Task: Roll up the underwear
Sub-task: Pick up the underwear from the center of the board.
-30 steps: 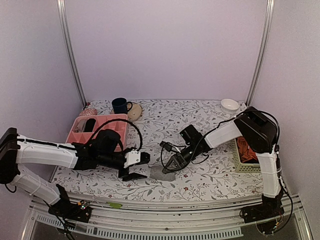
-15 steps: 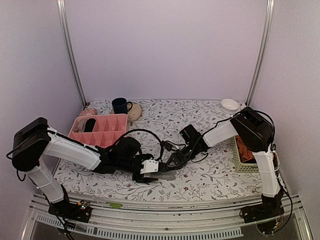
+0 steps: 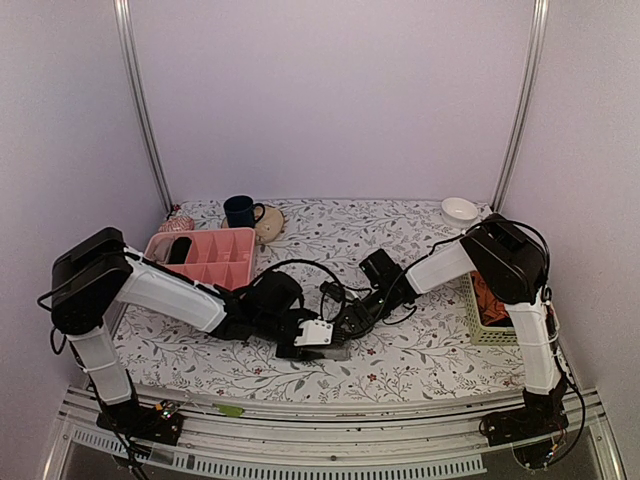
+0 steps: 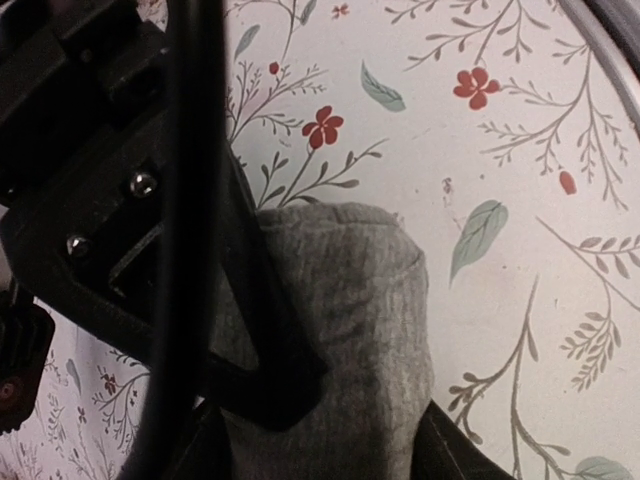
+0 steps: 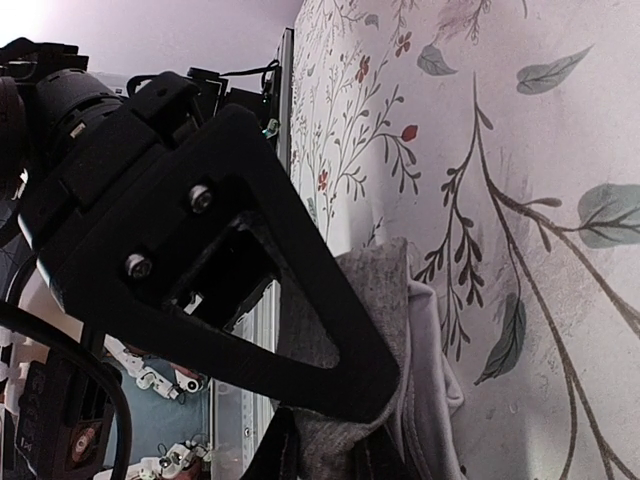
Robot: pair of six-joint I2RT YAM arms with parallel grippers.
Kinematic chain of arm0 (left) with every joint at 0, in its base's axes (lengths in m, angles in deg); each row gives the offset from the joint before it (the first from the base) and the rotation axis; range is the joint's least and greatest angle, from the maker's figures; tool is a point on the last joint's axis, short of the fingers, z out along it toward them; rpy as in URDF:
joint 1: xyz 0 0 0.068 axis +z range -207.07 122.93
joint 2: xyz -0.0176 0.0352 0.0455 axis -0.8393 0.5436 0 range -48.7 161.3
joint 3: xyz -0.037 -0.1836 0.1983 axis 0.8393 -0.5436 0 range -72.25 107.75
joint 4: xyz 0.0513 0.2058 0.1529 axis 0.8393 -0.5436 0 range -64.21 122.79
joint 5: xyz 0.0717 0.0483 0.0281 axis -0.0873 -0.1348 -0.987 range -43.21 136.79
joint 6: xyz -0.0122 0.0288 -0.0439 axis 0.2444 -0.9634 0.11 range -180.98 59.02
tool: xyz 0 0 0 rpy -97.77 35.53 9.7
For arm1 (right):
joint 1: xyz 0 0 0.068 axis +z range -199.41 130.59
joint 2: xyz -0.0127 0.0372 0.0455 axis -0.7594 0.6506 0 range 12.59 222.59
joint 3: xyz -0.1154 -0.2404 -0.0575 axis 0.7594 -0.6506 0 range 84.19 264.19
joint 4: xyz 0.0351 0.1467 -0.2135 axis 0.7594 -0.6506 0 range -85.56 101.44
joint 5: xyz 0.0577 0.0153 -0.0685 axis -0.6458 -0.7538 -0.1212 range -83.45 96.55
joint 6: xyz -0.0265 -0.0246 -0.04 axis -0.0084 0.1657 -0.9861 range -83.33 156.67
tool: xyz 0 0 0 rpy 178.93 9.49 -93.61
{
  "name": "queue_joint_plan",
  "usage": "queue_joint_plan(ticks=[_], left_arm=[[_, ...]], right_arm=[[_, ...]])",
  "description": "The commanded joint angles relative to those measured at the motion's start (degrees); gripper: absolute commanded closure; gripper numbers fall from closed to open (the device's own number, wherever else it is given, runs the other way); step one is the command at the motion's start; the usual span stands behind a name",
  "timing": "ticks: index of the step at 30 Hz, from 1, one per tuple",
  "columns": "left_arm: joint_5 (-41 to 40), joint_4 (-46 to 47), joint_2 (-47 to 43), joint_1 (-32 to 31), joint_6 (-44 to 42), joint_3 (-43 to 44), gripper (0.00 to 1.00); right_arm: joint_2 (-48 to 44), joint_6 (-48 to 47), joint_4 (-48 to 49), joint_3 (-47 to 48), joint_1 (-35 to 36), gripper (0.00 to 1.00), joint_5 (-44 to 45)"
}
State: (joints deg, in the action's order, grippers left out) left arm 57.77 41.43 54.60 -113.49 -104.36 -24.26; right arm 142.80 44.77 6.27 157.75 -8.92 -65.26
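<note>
The grey soft-cloth boxer briefs (image 4: 350, 320) lie bunched into a short, thick roll on the floral-printed tabletop (image 3: 420, 350), off to the right of the pink plastic compartment tray (image 3: 205, 255) and nearer my bases than it. Both my arms meet over the roll there. My left gripper (image 4: 360, 420) straddles the roll. One black finger lies against its left flank and the other just shows at its lower right, at a middling gap. I cannot tell whether they pinch the cloth or only bracket it. My right gripper (image 5: 330, 435), on the side of the roll farther from the tray, is drawn narrow with grey cloth and a pale hem caught between its fingers. I judge the rolling is nearly done and this is the securing step, with one end pinned while the bundle is firmed up. The next move calls for my left fingers to take the roll squarely across its width without squashing it flat. The right could then let go, or tuck the loose pale edge under, without the soft cloth springing open.
</note>
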Motion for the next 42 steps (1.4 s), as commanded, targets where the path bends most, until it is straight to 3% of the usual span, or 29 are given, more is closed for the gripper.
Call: queue_joint_plan(ticks=[1, 5, 11, 16, 22, 30, 37, 42], left_arm=[[3.12, -6.98, 3.83, -1.07, -1.07, 1.91, 0.46], [4.6, -13.17, 4.69, -0.4, -0.03, 3.74, 0.59], [6.4, -18.34, 3.35, 0.02, 1.01, 4.11, 0.77], [8.03, -22.59, 4.52, 0.52, 1.07, 6.59, 0.86], [10.79, -25.17, 3.36, 3.11, 4.66, 8.03, 1.0], [15.84, -24.17, -5.3, 11.56, 12.57, 7.66, 1.0], [18.35, -21.35, -13.22, 19.43, 19.71, 7.65, 1.0], [16.15, -18.65, -20.57, 29.0, 26.11, 7.12, 1.0]], right_arm=[[4.97, -2.13, -2.27, -2.75, -0.64, 1.0, 8.88], [0.94, -1.93, -2.18, -2.97, -1.1, 0.95, 8.61], [-4.38, -2.16, -2.85, -3.86, -4.35, 0.71, 9.96], [-9.63, -2.55, -2.92, -7.46, -8.2, 0.63, 12.58], [-16.32, -1.05, -0.3, -11.57, -11.95, 0.61, 17.57], [-20.79, -0.02, 1.03, -13.99, -12.98, 0.6, 20.42], [-22.51, 0.18, 1.47, -13.48, -13.07, 0.47, 20.71], [-23.86, 0.56, 1.14, -12.22, -13.15, 0.38, 21.06]])
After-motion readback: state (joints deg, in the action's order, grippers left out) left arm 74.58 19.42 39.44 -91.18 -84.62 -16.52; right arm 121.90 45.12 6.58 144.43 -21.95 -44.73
